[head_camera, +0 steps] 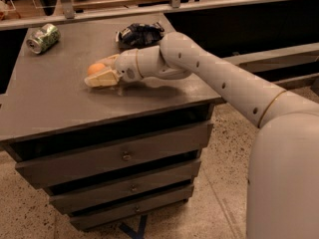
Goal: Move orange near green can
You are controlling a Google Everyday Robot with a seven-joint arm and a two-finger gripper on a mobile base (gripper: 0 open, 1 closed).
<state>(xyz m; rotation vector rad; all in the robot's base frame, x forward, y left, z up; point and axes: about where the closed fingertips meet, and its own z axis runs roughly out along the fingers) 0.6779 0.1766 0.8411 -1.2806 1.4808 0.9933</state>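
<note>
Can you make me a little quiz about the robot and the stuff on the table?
1. True or false: the green can stands upright.
2. Where is the gripper? A: at the orange, mid-table. B: on the snack bag. C: pulling a drawer.
3. Fill in: the orange and the green can are ___ (touching / apart).

Key
1. False, it lies on its side.
2. A.
3. Apart.
</note>
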